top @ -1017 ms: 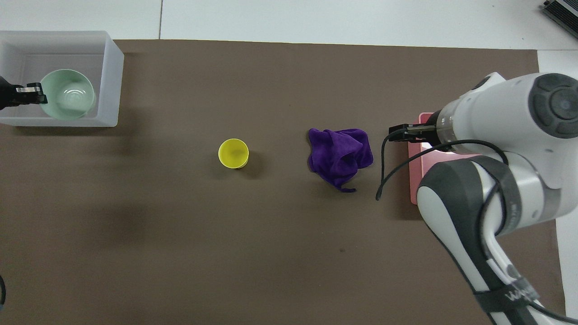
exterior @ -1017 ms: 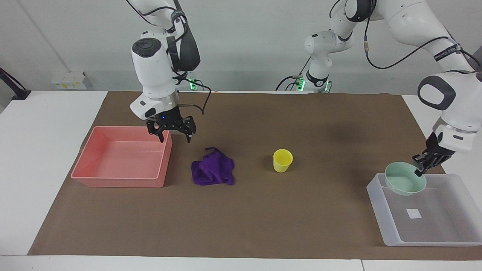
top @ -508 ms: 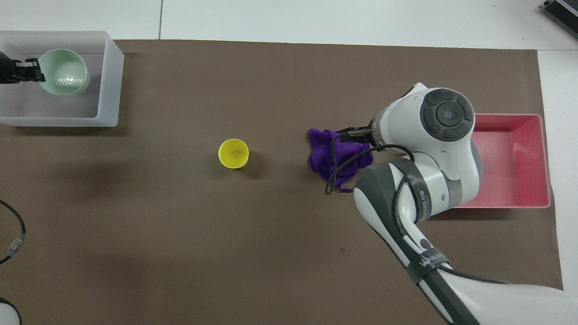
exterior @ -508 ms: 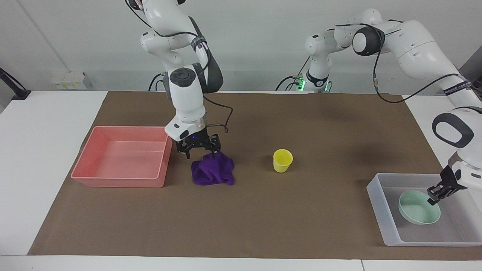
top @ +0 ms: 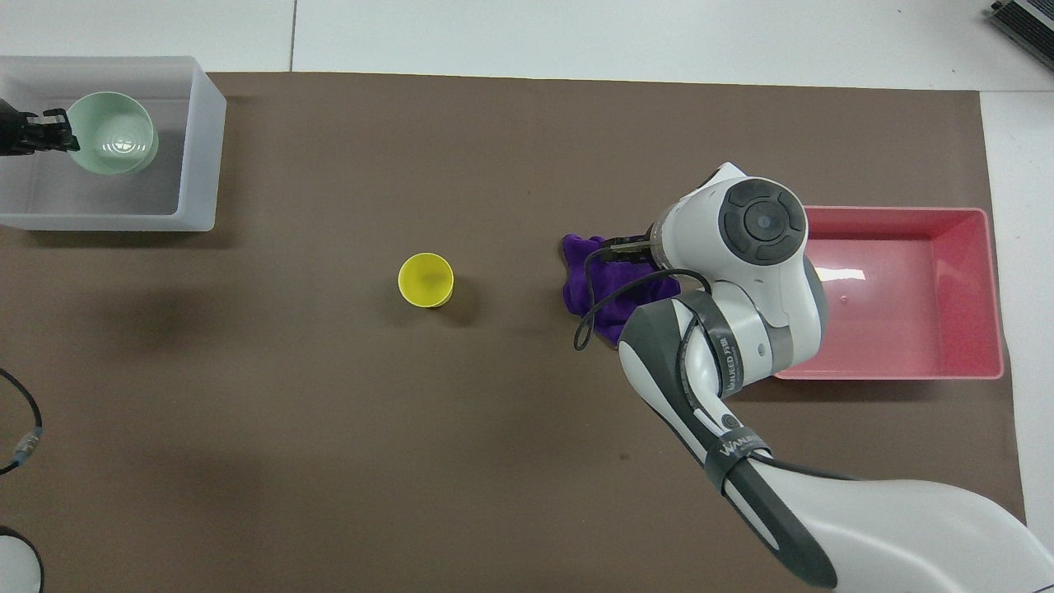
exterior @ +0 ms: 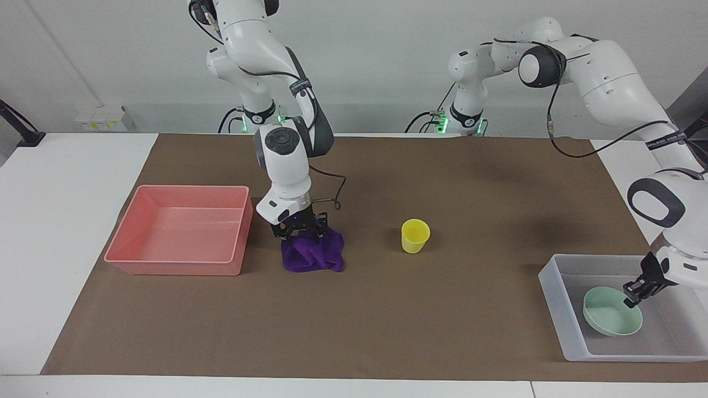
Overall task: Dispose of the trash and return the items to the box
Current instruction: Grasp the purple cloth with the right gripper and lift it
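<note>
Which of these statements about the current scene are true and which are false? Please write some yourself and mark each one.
1. The mint-green bowl sits inside the translucent box. True.
2. The yellow cup is in the pink bin. False: it stands on the brown mat, between the cloth and the box.
3. The right gripper is down on the purple cloth. True.
4. The purple cloth lies in the pink bin. False: it lies on the mat beside the bin.
5. The left gripper is at the bowl's rim. True.

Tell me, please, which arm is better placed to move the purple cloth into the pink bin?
The right: its claw is down on the cloth beside the bin; the left claw is at the bowl.
</note>
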